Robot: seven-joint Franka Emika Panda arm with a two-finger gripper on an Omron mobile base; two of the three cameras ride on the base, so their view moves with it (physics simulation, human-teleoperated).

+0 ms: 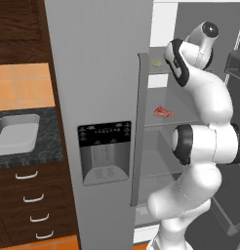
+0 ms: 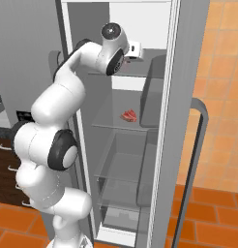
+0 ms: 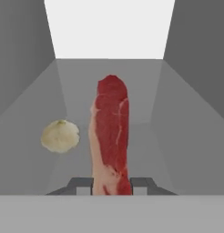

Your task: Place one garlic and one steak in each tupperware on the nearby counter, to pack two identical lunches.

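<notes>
In the hand view a steak [image 3: 111,132], red with a whitish fat edge, stands between my gripper's [image 3: 111,184] dark fingertips [image 3: 82,184], and the gripper is shut on it. A pale garlic [image 3: 60,135] lies on the grey fridge shelf just left of that steak. My arm reaches into the open fridge at the upper shelf, where the garlic [image 1: 157,62] shows. Another steak [image 1: 164,112] [image 2: 129,115] lies on the middle shelf below. One pale tupperware [image 1: 17,133] sits on the black counter [image 1: 49,146] to the left.
The closed grey fridge door [image 1: 97,97] with its dispenser panel [image 1: 104,151] stands between counter and open compartment. The other door [image 2: 198,121] hangs open on the right. Grey walls close in on both sides of the shelf. Dark drawers [image 1: 31,197] sit under the counter.
</notes>
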